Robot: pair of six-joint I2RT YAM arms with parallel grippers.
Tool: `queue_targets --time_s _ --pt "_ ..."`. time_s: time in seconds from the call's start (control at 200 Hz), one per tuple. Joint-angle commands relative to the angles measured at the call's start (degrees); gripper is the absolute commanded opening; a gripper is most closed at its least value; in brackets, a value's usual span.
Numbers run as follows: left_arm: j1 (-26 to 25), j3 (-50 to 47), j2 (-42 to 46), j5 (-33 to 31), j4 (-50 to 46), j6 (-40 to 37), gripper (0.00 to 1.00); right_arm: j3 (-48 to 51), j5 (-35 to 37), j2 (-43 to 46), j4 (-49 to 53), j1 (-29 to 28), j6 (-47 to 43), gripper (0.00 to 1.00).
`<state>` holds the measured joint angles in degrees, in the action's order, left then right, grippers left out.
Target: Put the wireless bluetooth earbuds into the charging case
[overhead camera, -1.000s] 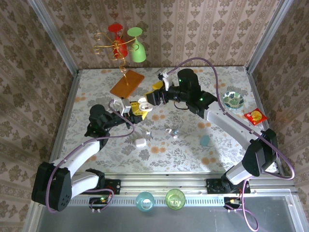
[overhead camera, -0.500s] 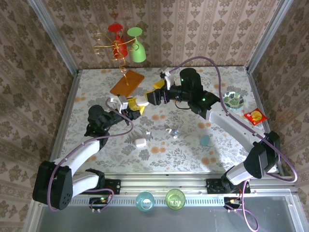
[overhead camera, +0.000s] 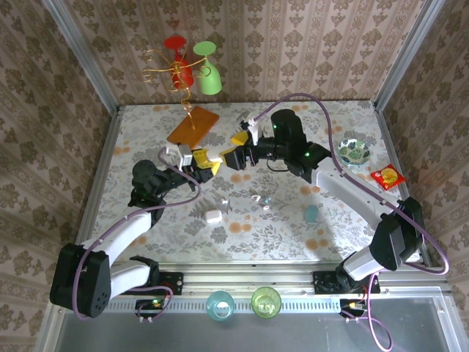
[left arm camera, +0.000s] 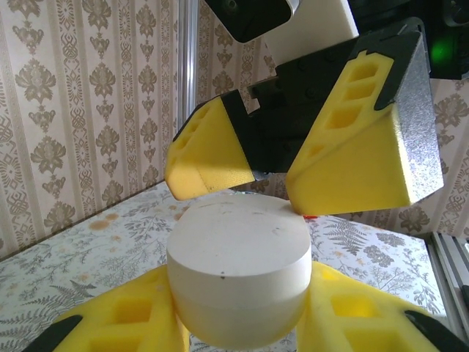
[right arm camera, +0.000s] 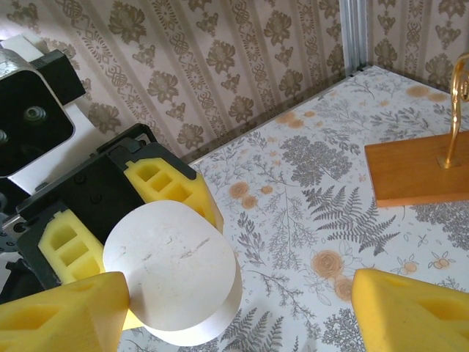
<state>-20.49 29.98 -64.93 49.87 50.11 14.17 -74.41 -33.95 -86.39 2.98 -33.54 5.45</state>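
Observation:
A white round charging case [left arm camera: 238,253] sits closed between the yellow pads of my left gripper [left arm camera: 242,308], which is shut on it above the table's left middle [overhead camera: 207,161]. My right gripper [overhead camera: 233,150] faces it, open. Its two yellow fingers [left arm camera: 209,158] hover just over the case's lid. In the right wrist view the case [right arm camera: 172,279] lies by my right gripper's left finger [right arm camera: 66,315]. Tiny whitish earbuds [overhead camera: 255,196] lie loose on the table, with a bluish one [overhead camera: 267,202] beside them. A second white case [overhead camera: 213,216] and a pale blue case [overhead camera: 312,213] rest nearer the front.
A wooden base [overhead camera: 193,127] with a gold wire stand holding a red and a green glass stands at the back. A patterned dish [overhead camera: 355,152] and a red packet [overhead camera: 386,177] lie at the right. Two cups [overhead camera: 220,303] sit at the front rail.
My left gripper has drawn the case slightly left. My right gripper has followed and lowered, so its open fingers now sit closer over the case.

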Motion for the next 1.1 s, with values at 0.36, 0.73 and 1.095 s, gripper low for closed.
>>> queue_targets --time_s 0.36,0.73,1.095 --pt "0.1 1.84 -0.48 -0.7 0.42 1.53 0.27 -1.19 -3.6 -2.6 1.23 -0.03 -4.18 0.81" --pt "0.01 1.14 -0.46 2.1 1.63 1.03 0.27 -2.8 -1.05 -3.33 -1.09 1.1 -1.85 0.79" --pt "-0.51 0.87 -1.2 4.6 3.67 1.47 0.27 -2.14 -1.08 -3.61 -3.91 2.16 1.03 0.78"
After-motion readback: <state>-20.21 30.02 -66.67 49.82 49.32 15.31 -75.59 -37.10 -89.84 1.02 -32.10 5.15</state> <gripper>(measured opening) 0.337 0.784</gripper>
